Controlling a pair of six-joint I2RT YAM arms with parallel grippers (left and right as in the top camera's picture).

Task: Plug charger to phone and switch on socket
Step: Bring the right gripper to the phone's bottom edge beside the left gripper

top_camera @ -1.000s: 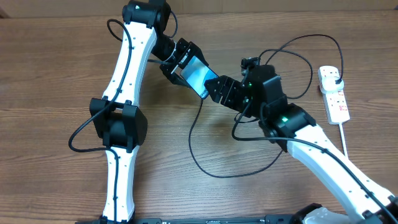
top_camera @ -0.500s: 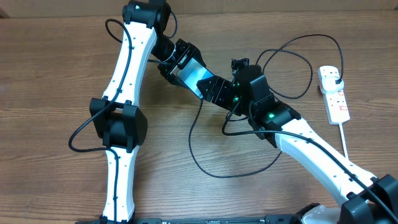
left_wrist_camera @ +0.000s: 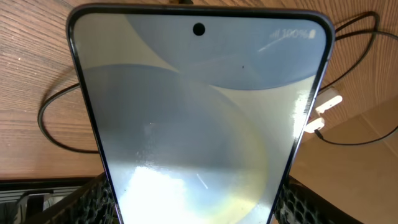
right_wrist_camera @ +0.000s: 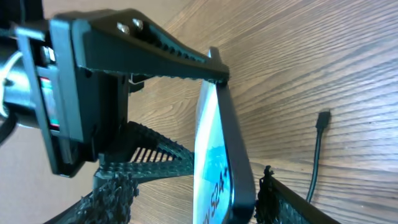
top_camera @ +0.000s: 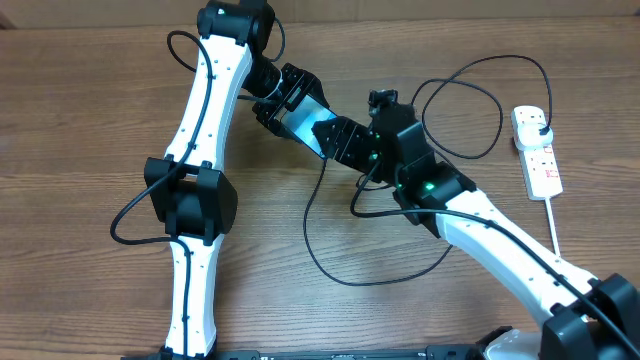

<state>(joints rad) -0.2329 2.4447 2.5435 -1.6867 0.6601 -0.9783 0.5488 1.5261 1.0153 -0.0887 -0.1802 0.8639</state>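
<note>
Jaws of the right gripper (top_camera: 335, 138), spread, have slid toward ten o'clock astride the slim blue-screened phone (top_camera: 305, 118) pinched by the left gripper (top_camera: 282, 102), leaving the thin black charger cable (right_wrist_camera: 317, 146) loose and unplugged.

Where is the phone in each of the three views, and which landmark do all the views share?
Overhead: the phone is in the upper centre of the picture, tilted.
Left wrist: the phone fills most of the picture, with its screen toward the camera.
Right wrist: the phone is at lower centre, seen almost edge-on.
Shared landmark: the black charger cable.
</note>
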